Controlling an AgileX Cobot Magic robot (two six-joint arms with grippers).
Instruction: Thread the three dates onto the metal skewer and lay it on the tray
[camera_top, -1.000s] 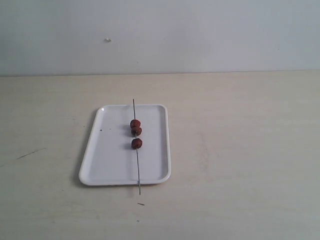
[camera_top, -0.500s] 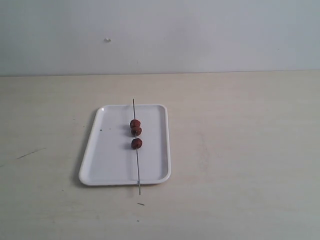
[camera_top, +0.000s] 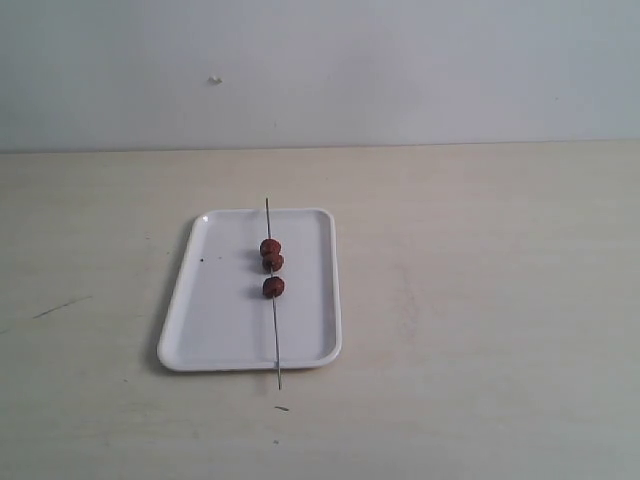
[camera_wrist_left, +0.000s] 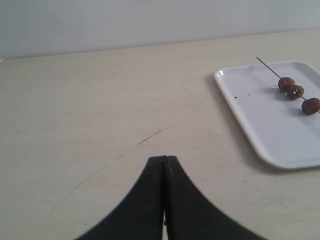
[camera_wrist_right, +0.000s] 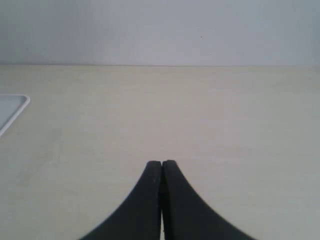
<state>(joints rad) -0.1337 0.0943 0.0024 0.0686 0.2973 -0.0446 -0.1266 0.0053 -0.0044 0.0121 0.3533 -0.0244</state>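
The white tray (camera_top: 215, 320) lies on the table left of centre. Along its length rests the thin metal skewer (camera_top: 275, 335), its tips just past both short rims. Three reddish-brown dates (camera_top: 272, 263) sit threaded on it, two touching and one a little apart. In the left wrist view the tray (camera_wrist_left: 270, 127), the skewer (camera_wrist_left: 267, 67) and the dates (camera_wrist_left: 295, 92) show well away from my left gripper (camera_wrist_left: 164, 159), which is shut and empty over bare table. My right gripper (camera_wrist_right: 162, 163) is shut and empty too; only a corner of the tray (camera_wrist_right: 12, 110) shows there. Neither arm appears in the exterior view.
The pale wooden table (camera_top: 480, 300) has a thin dark scratch (camera_top: 60, 307) to the left of the tray and a small speck (camera_top: 283, 408) near the skewer's near tip. A plain light wall (camera_top: 400, 70) stands behind the table's far edge.
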